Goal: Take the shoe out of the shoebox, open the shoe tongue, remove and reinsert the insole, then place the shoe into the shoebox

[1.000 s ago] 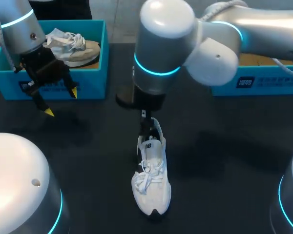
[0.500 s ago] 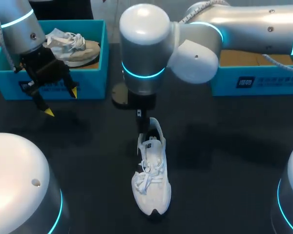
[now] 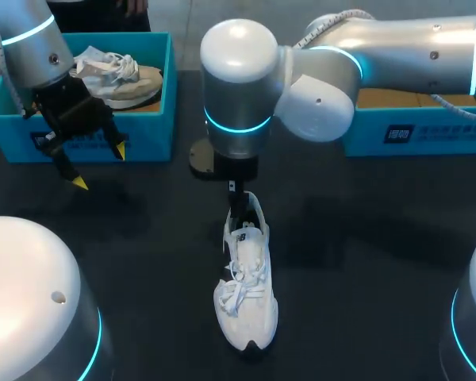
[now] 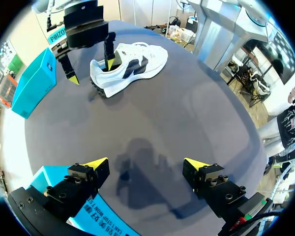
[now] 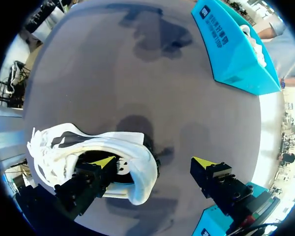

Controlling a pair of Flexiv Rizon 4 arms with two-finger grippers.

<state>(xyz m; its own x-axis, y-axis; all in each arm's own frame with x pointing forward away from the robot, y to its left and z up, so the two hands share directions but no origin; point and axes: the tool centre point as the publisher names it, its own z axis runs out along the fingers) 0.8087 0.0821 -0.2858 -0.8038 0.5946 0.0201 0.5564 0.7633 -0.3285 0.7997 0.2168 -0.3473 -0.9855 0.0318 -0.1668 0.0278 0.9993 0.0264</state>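
A white lace-up trainer [image 3: 246,294] lies on its sole in the middle of a dark matte table [image 3: 381,262], out of any box. Its toe points toward the robot and its heel points away. The laces are loose and bunched over the forefoot.

At the heel end, the right gripper [image 3: 236,202] comes down from the right arm, which reaches past the middle of the table. In the right wrist view, the right gripper [image 5: 155,161] stands spread wide. One yellow-tipped finger is dipped inside the trainer's [image 5: 88,152] heel opening and the other is out over bare table, apart from the shoe, so nothing is gripped. The pictures do not show whether the insole sits inside.

Farther off to the left, the left gripper [image 3: 100,167] hangs above the table with its fingers parted and empty, well apart from the trainer.

Behind it is a turquoise cardboard shoebox [image 3: 155,103] holding a second, beige-and-white shoe [image 3: 119,75]. A matching turquoise box [image 3: 412,131] sits at the far right, partly hidden by the right arm.

The unboxing appears done, and the work now seems to be at the shoe's mouth, either opening the tongue or going for the insole. The next move probably calls for the fingers to close on the shoe's heel wall. The light trainer may lift or slide, so the idle left gripper would likely need to steady it.
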